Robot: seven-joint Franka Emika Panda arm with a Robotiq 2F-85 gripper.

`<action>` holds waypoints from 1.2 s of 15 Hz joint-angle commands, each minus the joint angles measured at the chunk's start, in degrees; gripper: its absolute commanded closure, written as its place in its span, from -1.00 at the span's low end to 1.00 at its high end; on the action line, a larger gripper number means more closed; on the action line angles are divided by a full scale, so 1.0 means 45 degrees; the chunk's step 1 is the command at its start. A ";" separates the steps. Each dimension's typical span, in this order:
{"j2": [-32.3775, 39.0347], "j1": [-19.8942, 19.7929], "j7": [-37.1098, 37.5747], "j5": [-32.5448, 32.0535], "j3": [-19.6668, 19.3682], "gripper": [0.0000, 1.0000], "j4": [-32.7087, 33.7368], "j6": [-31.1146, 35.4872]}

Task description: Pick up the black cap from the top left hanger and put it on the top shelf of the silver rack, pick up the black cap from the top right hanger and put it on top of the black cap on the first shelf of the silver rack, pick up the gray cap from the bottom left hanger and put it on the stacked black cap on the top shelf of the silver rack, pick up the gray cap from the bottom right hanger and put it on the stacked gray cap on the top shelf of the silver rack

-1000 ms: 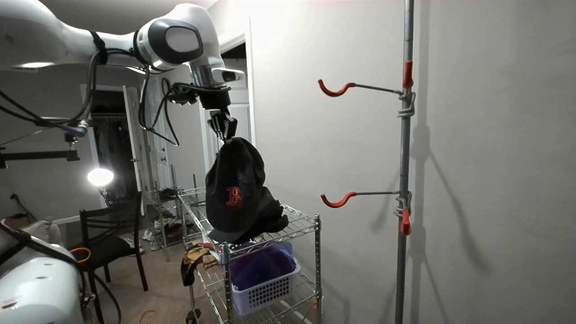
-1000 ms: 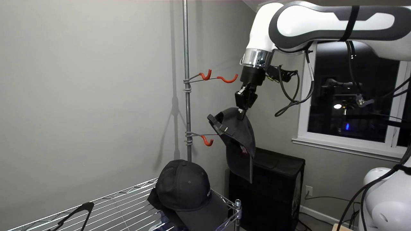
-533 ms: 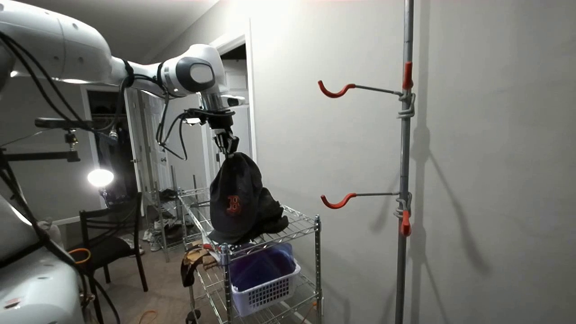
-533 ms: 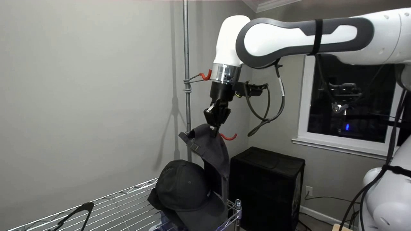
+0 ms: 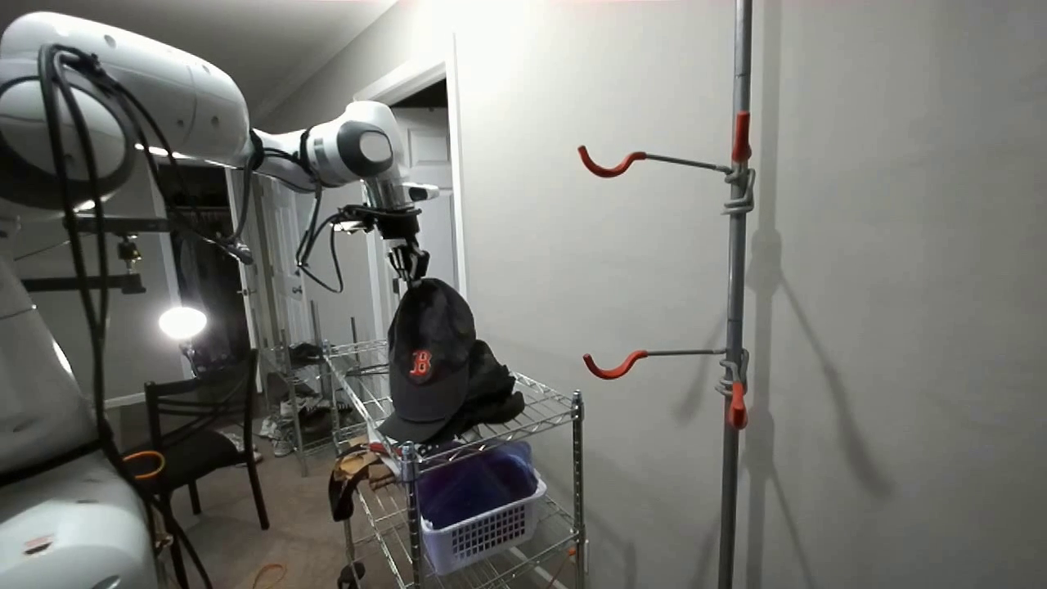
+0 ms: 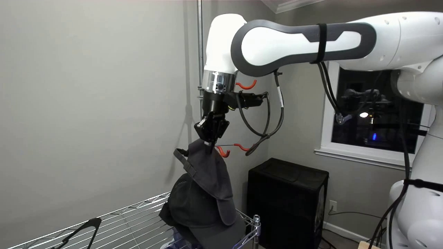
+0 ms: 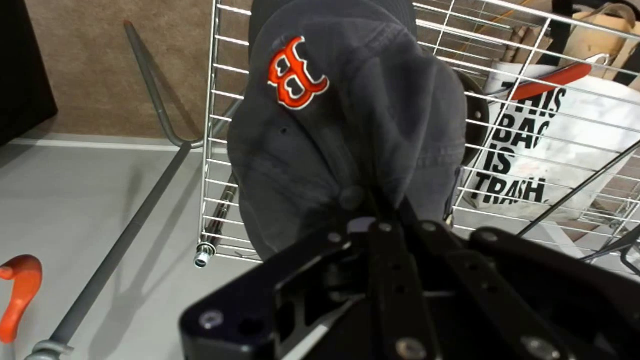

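Note:
My gripper [image 5: 415, 281] is shut on the crown of a dark gray cap [image 5: 429, 327] with a red B. The cap hangs brim down and tilted over the silver rack [image 5: 577, 483]. In the wrist view the gripper [image 7: 389, 212] pinches the cloth of the gray cap [image 7: 285, 165] near its top button. Dark stacked caps [image 6: 190, 207] sit on the rack's top shelf [image 6: 114, 235]; the held cap [image 6: 211, 169] overlaps them. I cannot tell whether it touches them. The red hooks, upper [image 5: 609, 169] and lower [image 5: 615, 370], hold no caps.
A white-rimmed basket [image 5: 483, 540] stands on the lower shelf. A gray pole [image 5: 736, 278] carries the hooks near the wall. A black hanger-like piece [image 6: 83, 226] lies on the shelf. A black box [image 6: 287, 197] stands behind the rack. A white bag [image 7: 550, 145] shows beneath the wires.
The gripper and held cap have moved down and, in an exterior view, left, from beside the stacked caps to overlapping them. The cap stays gripped and has turned slightly.

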 commanded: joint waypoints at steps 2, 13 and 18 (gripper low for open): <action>0.1647 0.0455 0.1607 -0.1337 0.0051 0.99 0.1418 0.0000; 0.2582 0.1175 0.2034 -0.1360 -0.0991 -0.28 0.2328 0.0053; 0.2105 0.1137 0.1745 -0.0856 -0.1265 -0.94 0.2165 -0.0219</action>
